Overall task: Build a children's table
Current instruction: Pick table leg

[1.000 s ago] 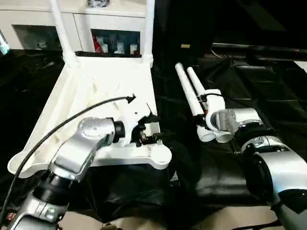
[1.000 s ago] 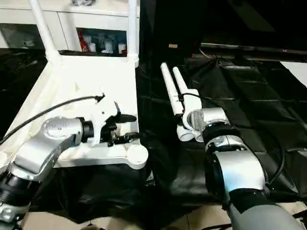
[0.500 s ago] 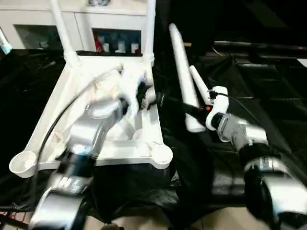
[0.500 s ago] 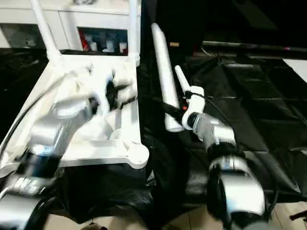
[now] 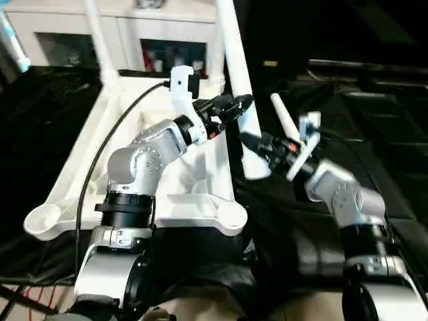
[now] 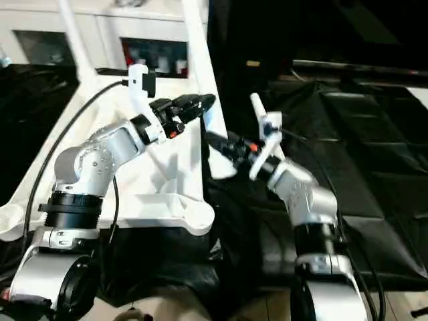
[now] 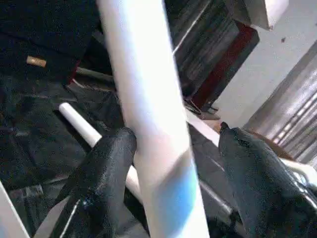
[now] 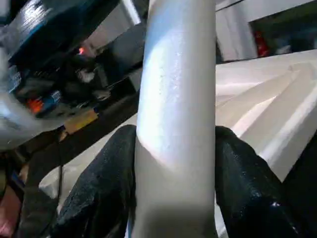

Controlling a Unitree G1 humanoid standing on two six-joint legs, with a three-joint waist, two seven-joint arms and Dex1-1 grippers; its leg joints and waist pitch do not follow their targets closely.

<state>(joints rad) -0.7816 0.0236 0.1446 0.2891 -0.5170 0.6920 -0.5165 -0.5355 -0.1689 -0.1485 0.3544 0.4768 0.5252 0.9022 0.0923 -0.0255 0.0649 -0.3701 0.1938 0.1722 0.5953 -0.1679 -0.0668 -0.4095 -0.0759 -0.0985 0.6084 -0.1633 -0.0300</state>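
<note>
A white tube leg (image 5: 235,73) stands tilted between both sets of jaws. The right gripper (image 8: 173,163) pinches it near its lower end, a black finger pressed on each side. The left gripper (image 7: 176,163) sits higher on the same leg, jaws spread around it with one finger (image 7: 106,163) touching and the other apart. Beside and below the jaws lies the upturned tabletop (image 5: 134,194), two legs already upright in its far sockets. Another loose leg (image 5: 284,120) lies on the black sheet (image 5: 374,147) beyond.
</note>
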